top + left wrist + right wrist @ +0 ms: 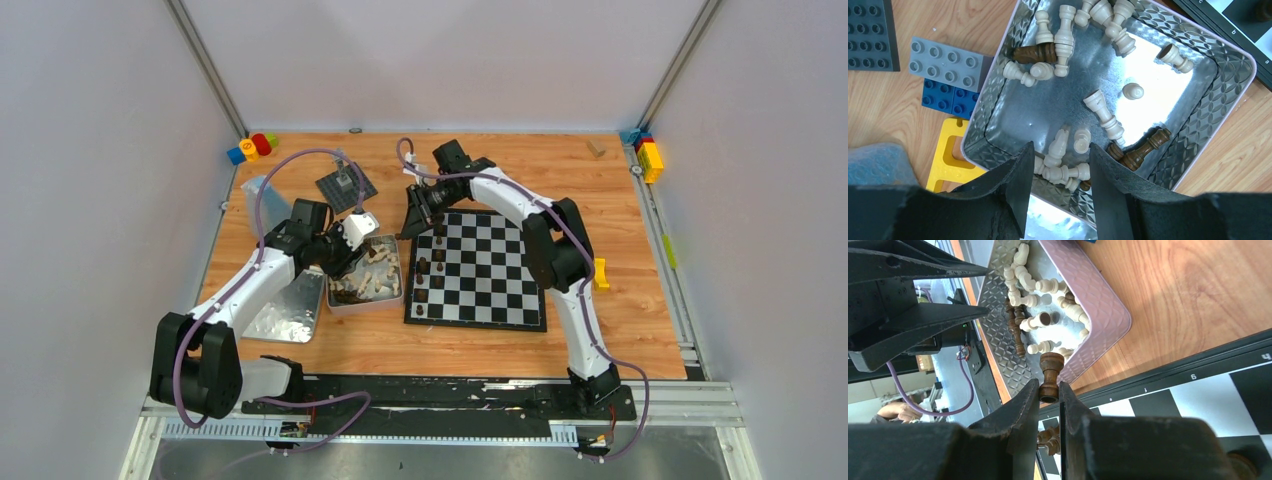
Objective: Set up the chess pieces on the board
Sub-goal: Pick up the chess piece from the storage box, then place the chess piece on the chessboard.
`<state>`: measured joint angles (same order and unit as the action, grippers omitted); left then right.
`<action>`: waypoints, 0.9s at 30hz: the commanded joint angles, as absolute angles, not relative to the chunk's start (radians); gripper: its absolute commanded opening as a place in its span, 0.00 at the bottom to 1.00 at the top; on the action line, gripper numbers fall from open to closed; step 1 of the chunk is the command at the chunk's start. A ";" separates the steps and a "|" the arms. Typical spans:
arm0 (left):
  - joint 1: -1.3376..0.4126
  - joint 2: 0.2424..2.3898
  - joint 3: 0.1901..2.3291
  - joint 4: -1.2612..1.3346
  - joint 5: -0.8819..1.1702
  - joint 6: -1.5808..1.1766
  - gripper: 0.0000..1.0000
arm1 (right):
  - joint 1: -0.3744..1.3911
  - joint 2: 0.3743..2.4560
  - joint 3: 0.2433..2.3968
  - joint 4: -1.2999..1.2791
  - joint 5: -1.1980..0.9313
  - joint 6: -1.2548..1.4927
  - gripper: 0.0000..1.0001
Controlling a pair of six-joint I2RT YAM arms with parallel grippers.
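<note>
The chessboard (490, 268) lies at centre right, with several dark brown pieces (422, 283) standing along its left column. My right gripper (418, 214) hovers over the board's far left corner, shut on a dark brown rook (1049, 376) held by its top between the fingertips; the board (1198, 395) shows below it. My left gripper (345, 262) is open over the left side of the metal tin (341, 300), above a cluster of cream pieces (1068, 172). The tin (1228, 55) holds many cream pieces and a few dark brown ones (1143, 148), most lying down.
A dark grey studded baseplate (347, 188) lies behind the tin. Grey, blue and yellow bricks (950, 65) sit beside the tin. The tin's lid (285, 308) lies at its left. Coloured bricks (252, 146) are at the far left corner and more (648, 155) at the far right.
</note>
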<state>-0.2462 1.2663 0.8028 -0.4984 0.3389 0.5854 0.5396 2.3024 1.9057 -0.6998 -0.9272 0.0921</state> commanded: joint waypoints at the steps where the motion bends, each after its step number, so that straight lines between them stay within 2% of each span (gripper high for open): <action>1: -0.243 1.267 0.829 -0.489 0.369 0.585 0.52 | 0.530 2.231 1.990 -0.737 -0.882 0.032 0.00; 16: -0.244 1.265 0.869 -0.518 0.383 0.537 0.55 | 0.532 2.295 2.243 -1.036 -0.376 -0.261 0.00; 27: -0.245 1.243 0.864 -0.501 0.348 0.530 0.68 | 0.572 2.393 2.357 -1.097 -0.156 -0.430 0.00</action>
<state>-0.2462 1.2663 0.8333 -0.5137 0.3538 0.5457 0.5480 2.3516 2.3013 -1.0592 -0.2607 -0.3397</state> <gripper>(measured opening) 0.663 0.182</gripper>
